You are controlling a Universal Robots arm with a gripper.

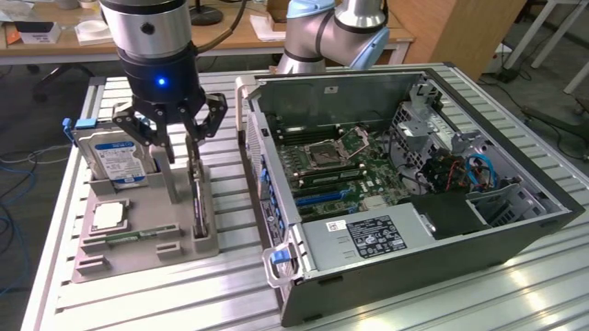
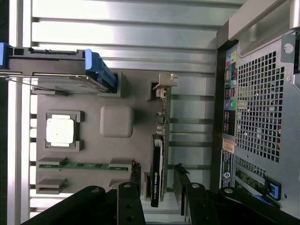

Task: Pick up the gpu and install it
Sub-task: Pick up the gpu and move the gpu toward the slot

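**One open end effector over the gpu, grasp not yet made**

gpu [image 2: 157, 159] stands on its long edge in a slot of the grey tray [image 1: 138, 252], along the tray side nearest the computer case [image 1: 414, 255], with its silvery bracket at one end. It is seated in the slot, not lifted.

End effector [image 1: 175, 138] hangs directly over it, fingers spread wide, one on each side of the card with gaps showing. It holds nothing.

Step in hand, my read: approach for the pick-up. Install not begun; case lies open with the motherboard [image 1: 341, 172] exposed.

A clean grip looks to need the fingers centred on the thin card, closing on its flat faces and clear of the slot walls. If the line-up is off, the card could tilt or slip.

Also in the tray:
- hard drive [image 1: 115, 155], upright in an end slot
- processor [image 1: 109, 215], in a pocket
- memory stick [image 2: 79, 165], standing on its long edge

The tray rests on the slatted metal surface [image 1: 184, 296], just beside the case.

Exterior view gives the end effector's height above the tray and the case interior. Wrist view gives the top-down line-up of fingers to card edge, plus the case's rear port panel.
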